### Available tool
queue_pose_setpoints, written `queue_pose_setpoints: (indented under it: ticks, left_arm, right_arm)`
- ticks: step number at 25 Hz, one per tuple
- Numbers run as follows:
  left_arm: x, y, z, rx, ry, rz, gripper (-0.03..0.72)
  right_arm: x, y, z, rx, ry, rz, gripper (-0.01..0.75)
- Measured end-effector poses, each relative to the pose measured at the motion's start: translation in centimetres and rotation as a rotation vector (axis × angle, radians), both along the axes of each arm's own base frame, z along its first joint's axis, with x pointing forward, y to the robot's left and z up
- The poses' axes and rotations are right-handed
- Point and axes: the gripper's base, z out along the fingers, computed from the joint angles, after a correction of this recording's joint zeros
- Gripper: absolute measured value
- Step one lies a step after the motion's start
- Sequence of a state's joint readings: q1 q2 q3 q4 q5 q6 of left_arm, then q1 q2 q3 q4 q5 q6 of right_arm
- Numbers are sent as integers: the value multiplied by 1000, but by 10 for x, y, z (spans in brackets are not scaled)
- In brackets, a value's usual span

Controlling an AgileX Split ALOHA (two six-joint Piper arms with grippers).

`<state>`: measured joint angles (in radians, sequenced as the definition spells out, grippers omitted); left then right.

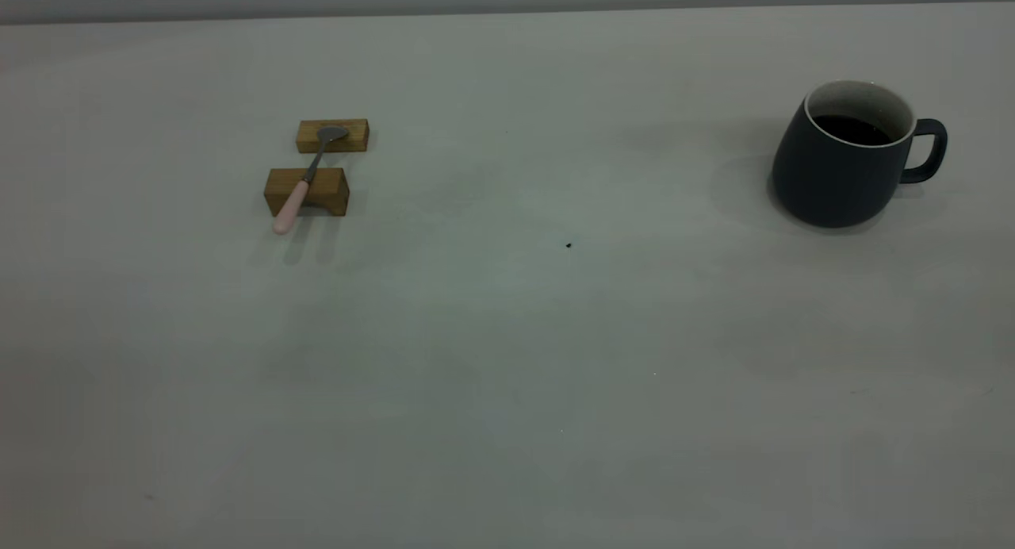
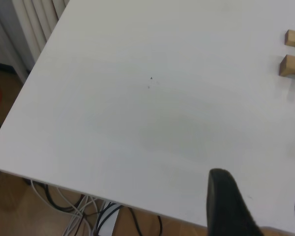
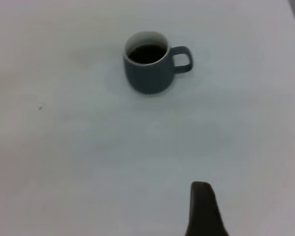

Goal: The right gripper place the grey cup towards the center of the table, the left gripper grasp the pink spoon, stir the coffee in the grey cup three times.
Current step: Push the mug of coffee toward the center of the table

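On my exterior feed the grey cup (image 1: 842, 168) stands upright at the upper right of the table (image 1: 507, 358), handle turned toward the right edge of the frame, with the coffee (image 1: 851, 129) dark inside it. The pink spoon (image 1: 304, 180) lies well apart at upper left, bridged across two wooden blocks (image 1: 317, 168) with its bowl on the farther one. I see dark fingers of the left gripper (image 2: 231, 206) and only one dark finger of the right gripper (image 3: 202, 211) low in their wrist frames, above bare table, with the left gripper open, but I cannot tell whether the right is apart or together.
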<state>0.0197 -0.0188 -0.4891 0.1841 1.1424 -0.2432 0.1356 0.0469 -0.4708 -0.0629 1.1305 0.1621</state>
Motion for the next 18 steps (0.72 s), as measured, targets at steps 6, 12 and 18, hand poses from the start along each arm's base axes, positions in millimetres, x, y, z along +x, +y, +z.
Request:
queue_pose_setpoints:
  ticks: [6, 12, 18]
  left_arm:
    - [0, 0, 0, 0, 0, 0, 415]
    - [0, 0, 0, 0, 0, 0, 415]
    - [0, 0, 0, 0, 0, 0, 415]
  right_arm:
    - [46, 10, 8, -42, 119, 69, 583]
    - [118, 20, 1, -190, 192, 198, 620]
    - [203, 32, -13, -319, 331, 342, 605]
